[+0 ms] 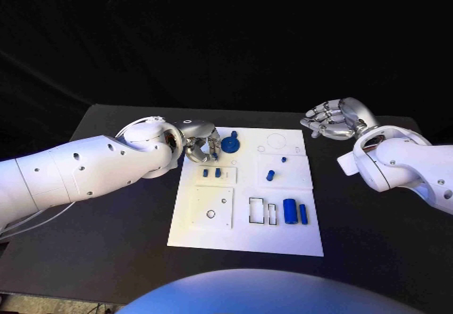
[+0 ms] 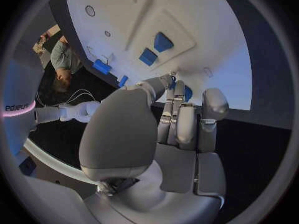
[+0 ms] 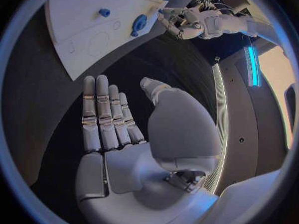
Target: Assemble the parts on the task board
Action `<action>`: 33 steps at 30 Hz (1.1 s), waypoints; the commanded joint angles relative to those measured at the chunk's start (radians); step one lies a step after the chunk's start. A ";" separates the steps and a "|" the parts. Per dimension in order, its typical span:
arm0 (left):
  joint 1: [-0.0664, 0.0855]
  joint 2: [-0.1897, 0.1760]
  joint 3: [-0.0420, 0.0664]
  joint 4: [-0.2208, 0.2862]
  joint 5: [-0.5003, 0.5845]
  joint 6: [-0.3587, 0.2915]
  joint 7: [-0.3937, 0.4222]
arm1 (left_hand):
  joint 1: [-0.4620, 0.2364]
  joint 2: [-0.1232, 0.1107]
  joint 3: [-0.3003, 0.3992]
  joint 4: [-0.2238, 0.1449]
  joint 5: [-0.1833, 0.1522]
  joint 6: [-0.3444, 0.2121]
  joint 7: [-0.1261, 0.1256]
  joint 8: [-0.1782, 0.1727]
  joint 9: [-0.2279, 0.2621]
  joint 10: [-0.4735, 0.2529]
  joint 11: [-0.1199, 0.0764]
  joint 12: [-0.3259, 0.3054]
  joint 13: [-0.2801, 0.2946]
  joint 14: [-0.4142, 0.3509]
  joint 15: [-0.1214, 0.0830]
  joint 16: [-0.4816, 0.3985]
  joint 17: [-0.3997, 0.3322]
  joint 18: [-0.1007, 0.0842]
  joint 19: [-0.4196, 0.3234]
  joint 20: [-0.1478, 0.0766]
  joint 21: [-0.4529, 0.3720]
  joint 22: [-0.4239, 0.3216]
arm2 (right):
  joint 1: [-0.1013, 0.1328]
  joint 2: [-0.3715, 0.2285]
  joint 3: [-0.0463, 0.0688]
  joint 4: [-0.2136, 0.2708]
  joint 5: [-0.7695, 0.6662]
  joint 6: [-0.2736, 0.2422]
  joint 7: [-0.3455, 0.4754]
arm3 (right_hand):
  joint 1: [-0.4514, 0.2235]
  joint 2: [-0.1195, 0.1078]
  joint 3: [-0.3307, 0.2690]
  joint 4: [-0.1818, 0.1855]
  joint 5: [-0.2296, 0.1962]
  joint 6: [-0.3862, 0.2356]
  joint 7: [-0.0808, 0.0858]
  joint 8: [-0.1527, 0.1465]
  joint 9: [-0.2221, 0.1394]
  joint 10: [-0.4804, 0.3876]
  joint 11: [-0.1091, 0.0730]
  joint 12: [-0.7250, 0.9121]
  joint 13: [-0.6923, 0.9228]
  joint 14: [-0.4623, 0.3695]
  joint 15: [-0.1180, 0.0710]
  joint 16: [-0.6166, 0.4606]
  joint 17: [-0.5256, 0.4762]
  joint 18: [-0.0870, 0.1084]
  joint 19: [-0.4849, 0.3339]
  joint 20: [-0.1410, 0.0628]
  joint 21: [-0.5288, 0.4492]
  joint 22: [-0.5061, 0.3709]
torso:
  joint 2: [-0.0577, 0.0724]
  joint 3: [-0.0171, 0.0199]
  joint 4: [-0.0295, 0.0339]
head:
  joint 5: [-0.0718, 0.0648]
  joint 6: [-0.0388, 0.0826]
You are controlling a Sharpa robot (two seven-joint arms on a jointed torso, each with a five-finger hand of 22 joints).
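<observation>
Roughly, view by view.

Head view: white task board mid-table. Left hand sits at the board's far left corner, fingers curled about a small blue part, seemingly pinching it; the round blue part just beside the hand looks seated on the board. Risk: a skewed press could jam or tip the small part, and a slip would send it across the board. Other blue parts: two small pegs in a raised panel, one short peg, two upright blocks beside empty slots. Right hand hangs off the board's far right corner, fingers loosely spread, holding nothing. Whether the round part is fully home is hard to judge.

Left wrist view: left hand fills the middle; a scrap of blue shows at the fingertips, the contact itself hidden. Two blue blocks lie beyond.

Right wrist view: right hand flat and released, over bare table. The round blue part shows far off, next to the left hand.
</observation>
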 commanded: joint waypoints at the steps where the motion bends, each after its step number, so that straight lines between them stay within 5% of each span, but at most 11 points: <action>1: 0.001 -0.002 0.001 0.002 0.015 0.031 -0.006 | -0.008 -0.001 0.008 -0.001 -0.006 0.006 0.000 -0.006 -0.001 0.008 -0.003 -0.005 -0.002 0.000 0.008 0.003 0.000 -0.011 -0.002 0.006 -0.002 0.133 | -0.001 0.000 0.000 0.000 -0.004 0.007 0.005 | -0.011 0.003 0.001 -0.004 0.005 0.006 0.016 0.005 -0.002 0.008 0.000 -0.006 -0.001 -0.006 0.004 -0.002 -0.002 0.010 -0.001 0.007 -0.004 -0.001 | 0.000 -0.0004 -0.0011 | 0.003 0.000; 33: 0.000 0.030 -0.003 -0.029 0.024 0.063 -0.013 | -0.016 -0.003 0.011 -0.003 -0.015 0.005 0.000 -0.009 -0.002 0.011 -0.003 -0.009 -0.002 -0.002 0.008 0.003 -0.004 -0.010 -0.003 0.007 -0.003 0.133 | -0.001 0.002 0.000 0.001 -0.008 0.008 0.005 | -0.011 0.003 0.001 -0.005 0.006 0.006 0.016 0.005 -0.002 0.008 0.000 -0.006 -0.003 -0.007 0.004 -0.006 -0.002 0.010 -0.002 0.007 -0.006 -0.004 | 0.000 0.0006 -0.0023 | 0.003 0.000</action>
